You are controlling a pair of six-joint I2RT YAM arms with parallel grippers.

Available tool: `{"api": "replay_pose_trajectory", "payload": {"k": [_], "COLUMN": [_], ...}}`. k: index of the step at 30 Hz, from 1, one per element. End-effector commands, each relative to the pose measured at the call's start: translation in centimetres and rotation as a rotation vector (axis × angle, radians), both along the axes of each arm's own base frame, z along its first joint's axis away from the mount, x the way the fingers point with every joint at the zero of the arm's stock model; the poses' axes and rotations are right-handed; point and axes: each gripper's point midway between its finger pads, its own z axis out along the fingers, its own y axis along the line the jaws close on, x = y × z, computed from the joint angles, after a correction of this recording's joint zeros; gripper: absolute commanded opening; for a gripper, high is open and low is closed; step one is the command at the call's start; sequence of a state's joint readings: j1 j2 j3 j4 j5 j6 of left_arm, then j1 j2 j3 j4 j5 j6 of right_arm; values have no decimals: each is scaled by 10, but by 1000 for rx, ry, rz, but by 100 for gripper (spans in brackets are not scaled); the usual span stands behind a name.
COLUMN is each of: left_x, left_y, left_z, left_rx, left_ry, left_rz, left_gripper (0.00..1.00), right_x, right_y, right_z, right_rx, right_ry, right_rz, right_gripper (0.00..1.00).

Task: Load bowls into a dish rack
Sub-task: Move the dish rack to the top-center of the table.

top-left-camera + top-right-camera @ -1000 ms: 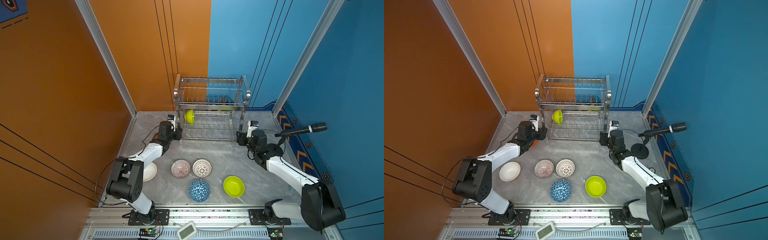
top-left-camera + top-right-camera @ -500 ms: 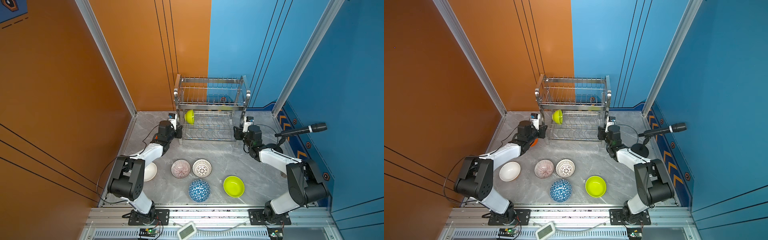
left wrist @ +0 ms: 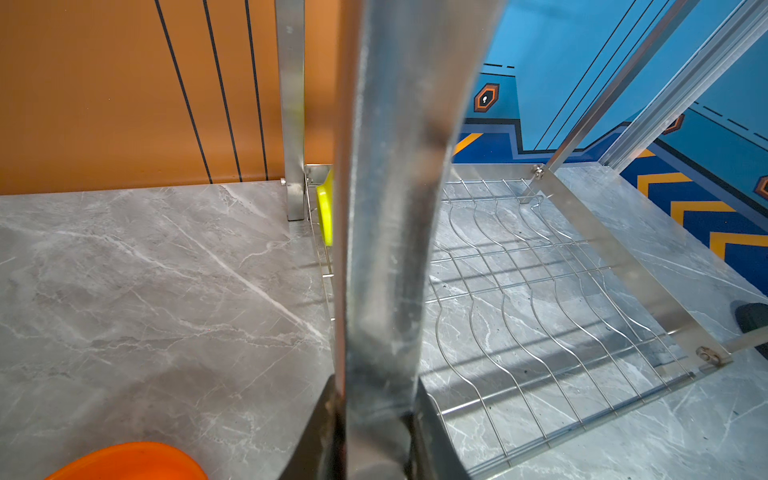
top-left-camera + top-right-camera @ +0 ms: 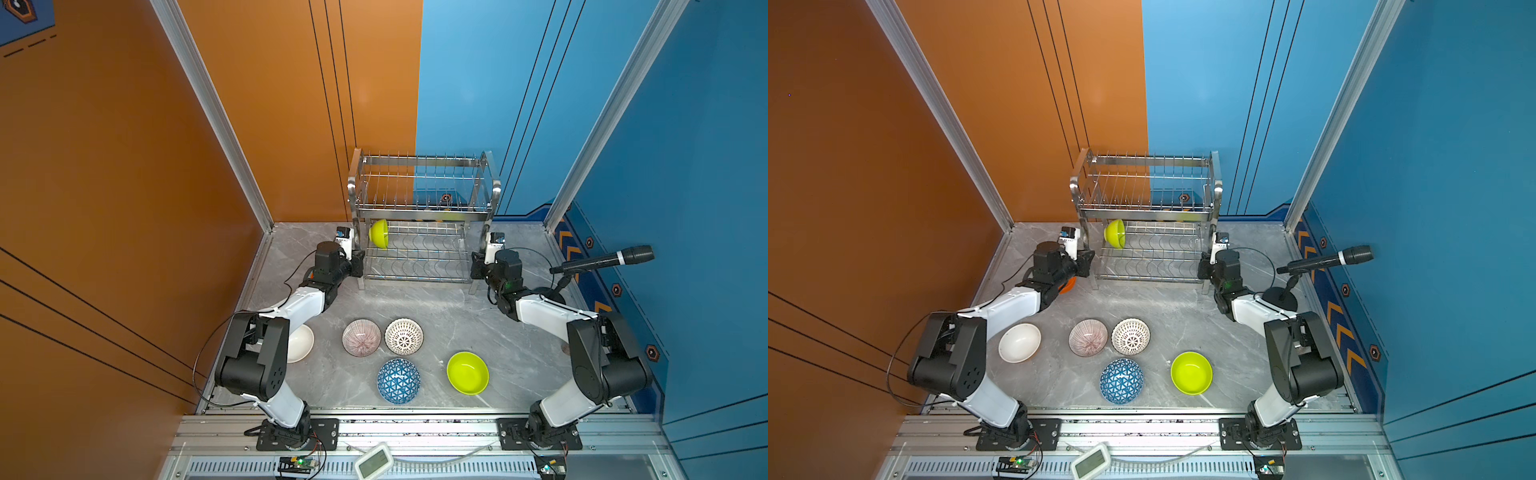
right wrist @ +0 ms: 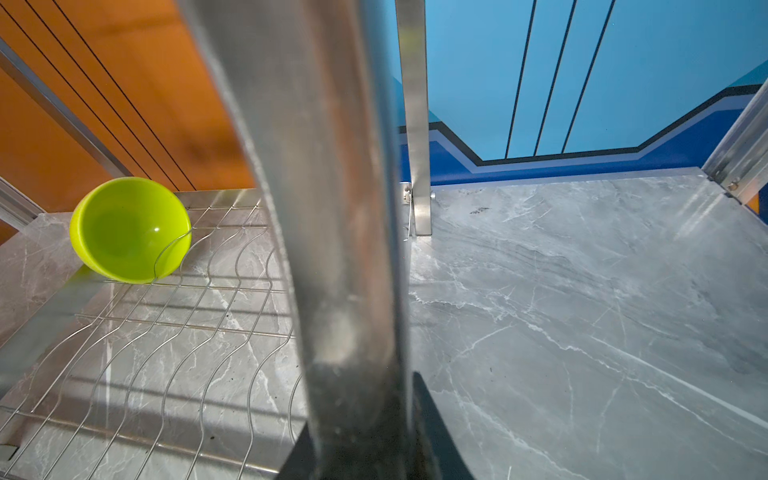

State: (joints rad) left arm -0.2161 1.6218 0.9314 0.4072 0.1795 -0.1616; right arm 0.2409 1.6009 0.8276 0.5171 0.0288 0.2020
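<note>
Left gripper (image 4: 358, 263) and right gripper (image 4: 476, 270) each clench a front leg of the rack (image 4: 424, 213): stiff, slick steel, probably light

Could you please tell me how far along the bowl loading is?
Done: one lime-green bowl lies on its side in the lower tier of the dish rack. In hand: no bowl; the left gripper and right gripper each clamp a front rack post. Left: six bowls on the table: white, orange, striped, lattice, blue-patterned and a second lime-green.
</note>
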Motion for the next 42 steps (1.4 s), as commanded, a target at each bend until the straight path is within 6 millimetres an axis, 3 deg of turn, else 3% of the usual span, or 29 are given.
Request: {"api": "replay_pose_trajectory", "payload": {"k": [1, 13, 21, 24, 28, 31, 33, 42], "left_x": [-6, -30, -52, -57, -59, -63, -69, -121], "left_y": [-7, -10, -11, -12, -9, -2, -1, 19], "left_z": [14, 25, 21, 17, 16, 20, 25, 17], "left_rx": [-73, -91, -93, -94, -105, -132, -145, -113], "left_ry": [-23, -39, -34, -23, -1, 25, 41, 247], "left_rz": [-29, -24, -10, -4, 34, 83, 84, 130], "left_gripper": [0, 0, 0, 0, 16, 50, 64, 85], "right_x": [0, -24, -50, -57, -63, -72, -79, -142], "right_y": [6, 3, 3, 3, 2, 0, -4, -11], "right_z": [24, 37, 33, 29, 30, 35, 36, 29], "right_rx": [122, 141, 135, 128, 121, 113, 105, 83], "right_ry": [-58, -52, -32, -23, -18, -9, 13, 103], "right_rz": [-2, 0, -5, -10, -13, -17, -35, -100], "right_gripper": [8, 9, 11, 16, 36, 51, 57, 68]}}
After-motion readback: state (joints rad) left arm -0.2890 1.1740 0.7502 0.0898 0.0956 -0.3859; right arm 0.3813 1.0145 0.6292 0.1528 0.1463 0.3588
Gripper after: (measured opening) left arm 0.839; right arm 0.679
